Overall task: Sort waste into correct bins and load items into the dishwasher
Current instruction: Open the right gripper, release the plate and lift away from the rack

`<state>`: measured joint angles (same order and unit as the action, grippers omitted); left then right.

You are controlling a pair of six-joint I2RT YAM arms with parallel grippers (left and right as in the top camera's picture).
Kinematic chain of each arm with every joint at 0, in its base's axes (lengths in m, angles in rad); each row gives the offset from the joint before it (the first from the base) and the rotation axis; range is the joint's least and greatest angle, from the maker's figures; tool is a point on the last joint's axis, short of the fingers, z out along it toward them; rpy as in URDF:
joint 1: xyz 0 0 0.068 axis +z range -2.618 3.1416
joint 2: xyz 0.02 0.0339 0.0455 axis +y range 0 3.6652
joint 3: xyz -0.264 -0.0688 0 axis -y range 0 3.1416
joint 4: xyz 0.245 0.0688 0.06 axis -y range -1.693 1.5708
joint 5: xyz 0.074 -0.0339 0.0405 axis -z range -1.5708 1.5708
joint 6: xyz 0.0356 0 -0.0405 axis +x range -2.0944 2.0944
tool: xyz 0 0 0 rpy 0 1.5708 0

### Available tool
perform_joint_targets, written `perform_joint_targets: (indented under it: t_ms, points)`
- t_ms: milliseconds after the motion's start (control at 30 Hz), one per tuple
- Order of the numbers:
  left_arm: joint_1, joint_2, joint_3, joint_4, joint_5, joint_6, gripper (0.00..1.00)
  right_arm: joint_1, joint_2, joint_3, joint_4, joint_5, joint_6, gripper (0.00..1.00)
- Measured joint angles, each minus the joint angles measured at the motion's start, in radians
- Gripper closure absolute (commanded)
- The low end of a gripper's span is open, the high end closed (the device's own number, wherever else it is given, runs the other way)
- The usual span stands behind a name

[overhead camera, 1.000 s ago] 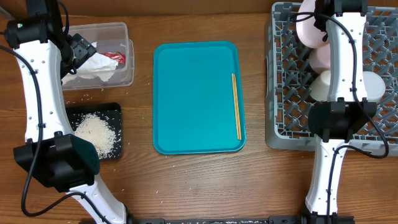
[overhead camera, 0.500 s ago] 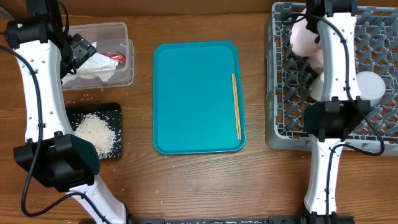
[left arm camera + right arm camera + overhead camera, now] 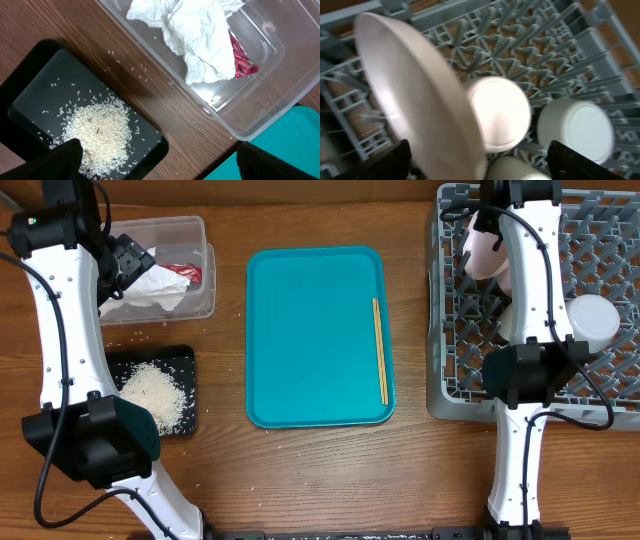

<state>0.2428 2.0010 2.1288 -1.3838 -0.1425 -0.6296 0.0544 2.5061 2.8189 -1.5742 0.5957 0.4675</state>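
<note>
Top-down view of a wooden table with two white robot arms. Nearest on the left, a black tray (image 3: 186, 360) holds a heap of rice (image 3: 152, 390), with a few stray grains on the wood around it. In the middle lies a teal tray (image 3: 310, 340) with two chopsticks (image 3: 380, 350) along its right side. Further back on the left, a clear tub (image 3: 196, 238) contains a crumpled napkin (image 3: 150, 288) and a red wrapper (image 3: 186, 273). The left gripper (image 3: 157, 145) hovers above the gap between tub and black tray, jaws wide apart and empty. On the right sits a grey dish rack (image 3: 600, 240). A bowl (image 3: 577, 127) rests upside down on its grid (another round white piece beside it is too blurred to name). At the rack's far left corner a pale pink plate (image 3: 410, 85) stands on edge, tilted. The right gripper (image 3: 479, 150) hangs over it, jaws spread wide, not clamping it.
</note>
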Motion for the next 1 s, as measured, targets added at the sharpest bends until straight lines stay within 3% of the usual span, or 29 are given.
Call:
perform_joint_targets:
  t_ms: [33, 100, 133, 367, 633, 1000]
  points:
    - [0.0, 0.0, 0.0, 0.0, 0.0, 0.0, 0.0, 0.0, -0.006, 0.0, 0.007, -0.017, 0.0, 0.33]
    - [0.0, 0.0, 0.0, 0.0, 0.0, 0.0, 0.0, -0.002, -0.026, 0.0, 0.031, -0.061, -0.002, 0.85]
    - [0.0, 0.0, 0.0, 0.0, 0.0, 0.0, 0.0, -0.004, -0.039, 0.0, 0.048, -0.084, -0.001, 0.96]
    - [0.0, 0.0, 0.0, 0.0, 0.0, 0.0, 0.0, -0.114, -0.142, 0.0, 0.138, -0.283, 0.003, 0.96]
    - [0.0, 0.0, 0.0, 0.0, 0.0, 0.0, 0.0, -0.34, -0.12, -0.001, 0.128, -0.641, 0.003, 0.96]
    - [0.0, 0.0, 0.0, 0.0, 0.0, 0.0, 0.0, -0.273, -0.041, -0.101, 0.152, -0.835, -0.034, 0.96]
